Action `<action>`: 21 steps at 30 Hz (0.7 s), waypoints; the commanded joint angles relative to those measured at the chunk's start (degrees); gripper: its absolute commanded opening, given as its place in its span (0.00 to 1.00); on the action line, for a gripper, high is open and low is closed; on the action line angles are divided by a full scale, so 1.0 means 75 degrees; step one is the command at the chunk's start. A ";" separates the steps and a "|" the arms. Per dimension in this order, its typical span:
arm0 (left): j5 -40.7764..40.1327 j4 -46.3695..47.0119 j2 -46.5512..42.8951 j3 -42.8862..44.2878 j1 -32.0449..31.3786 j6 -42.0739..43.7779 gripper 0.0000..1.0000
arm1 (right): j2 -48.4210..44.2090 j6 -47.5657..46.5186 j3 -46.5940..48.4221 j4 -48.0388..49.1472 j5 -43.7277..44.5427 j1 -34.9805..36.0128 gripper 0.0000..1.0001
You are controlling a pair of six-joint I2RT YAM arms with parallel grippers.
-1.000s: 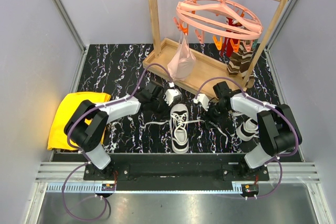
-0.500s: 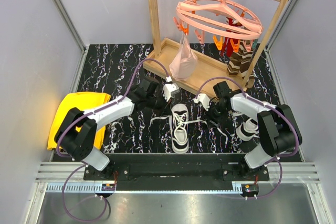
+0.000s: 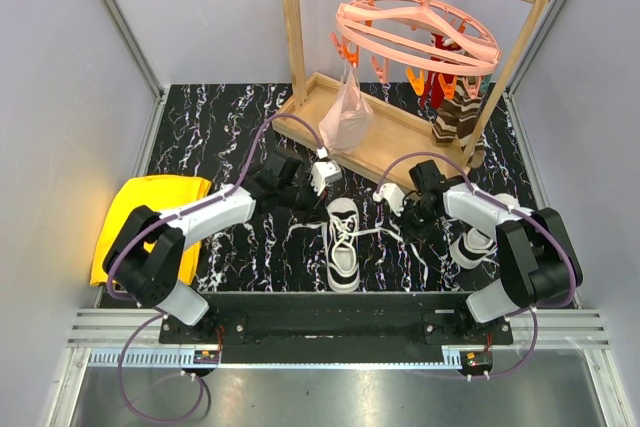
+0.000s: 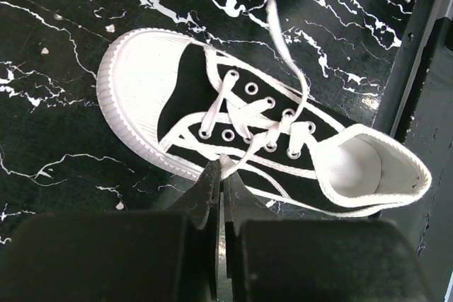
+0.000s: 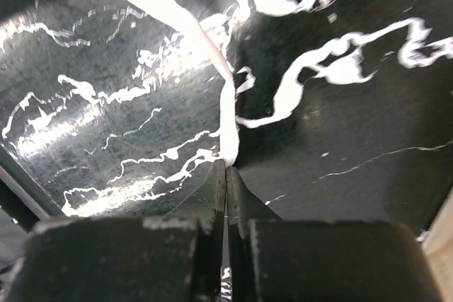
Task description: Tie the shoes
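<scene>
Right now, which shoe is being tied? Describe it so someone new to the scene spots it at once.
From the wooden rack at the back of the black marbled table, come forward to mid-table: the shoe lies between the left gripper and right gripper. Unlike the other shoe, tucked against the right arm, its laces fan out to both sides.

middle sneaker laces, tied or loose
Untied: the long white laces trail loose from the white low-top sneaker with black sides, no knot.

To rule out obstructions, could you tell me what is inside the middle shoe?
In the shoe, only white lining shows at the heel opening; laces cross the middle.
</scene>
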 commanded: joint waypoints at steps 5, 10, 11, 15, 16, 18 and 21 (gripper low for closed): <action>0.0339 0.0462 -0.0589 -0.0247 -0.0068 0.0303 0.00 | -0.0567 0.0691 0.1000 0.0078 -0.0426 -0.0038 0.00; 0.0421 0.0648 -0.0917 -0.0540 -0.0091 0.0689 0.00 | -0.1047 0.1544 0.1351 0.0463 -0.1080 -0.0038 0.00; 0.0421 0.0707 -0.0988 -0.0668 -0.0103 0.0748 0.00 | -0.1083 0.1755 0.1538 0.0616 -0.1221 -0.0038 0.00; 0.0468 0.0954 -0.1281 -0.0951 -0.0173 0.1076 0.00 | -0.0721 0.3089 0.2241 0.1470 -0.1913 0.0102 0.00; 0.0503 0.1070 -0.1328 -0.1009 -0.0185 0.1135 0.00 | -0.0383 0.3291 0.2405 0.1589 -0.2030 0.0184 0.00; 0.0515 0.1199 -0.1410 -0.1161 -0.0243 0.1287 0.00 | -0.0042 0.3677 0.2827 0.1846 -0.2218 0.0499 0.00; 0.0492 0.1317 -0.1504 -0.1244 -0.0337 0.1498 0.00 | 0.0451 0.4274 0.3179 0.2337 -0.2418 0.0817 0.00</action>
